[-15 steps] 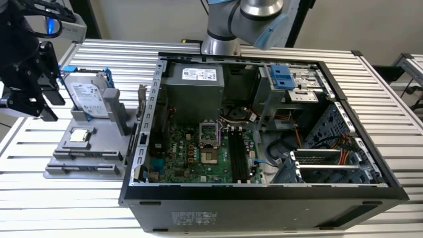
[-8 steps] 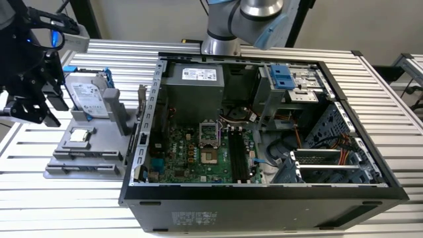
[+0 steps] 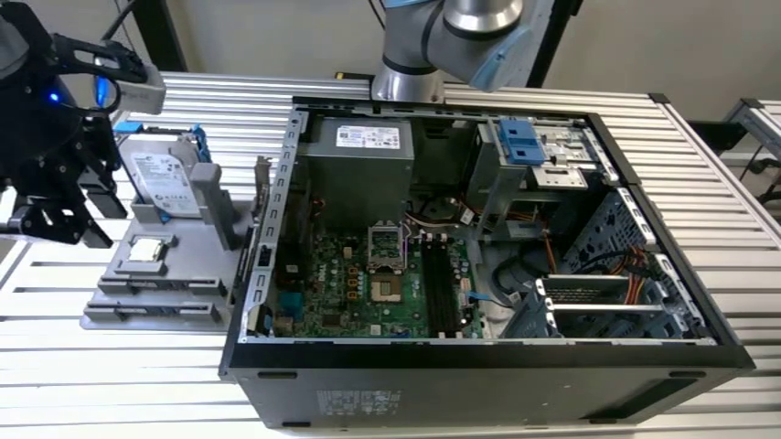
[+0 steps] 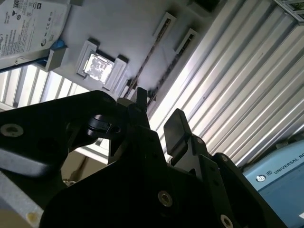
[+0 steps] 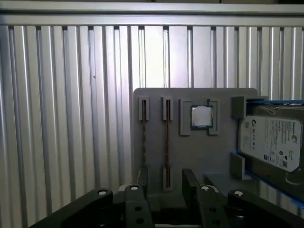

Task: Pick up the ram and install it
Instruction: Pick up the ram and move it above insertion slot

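Two ram sticks stand on edge in slots of a grey holder (image 5: 209,156). In the first wrist view they are thin dark lines, one ram (image 5: 166,137) running down toward the gap between my fingers and the other ram (image 5: 144,135) beside it. My gripper (image 5: 166,183) is open above the holder's near end, and one black finger (image 5: 190,179) stands on each side of that stick's line. In the second wrist view the ram (image 4: 148,59) runs toward the open gripper (image 4: 156,116). In the exterior view the gripper (image 3: 61,229) hangs at the left, beside the holder (image 3: 159,274).
The holder also carries a silver processor (image 5: 201,116) and a hard drive (image 5: 271,142) in a blue frame. An open computer case (image 3: 488,357) lies at the exterior view's right, with black memory slots (image 3: 434,283) on its motherboard. The robot base (image 3: 409,82) stands behind it.
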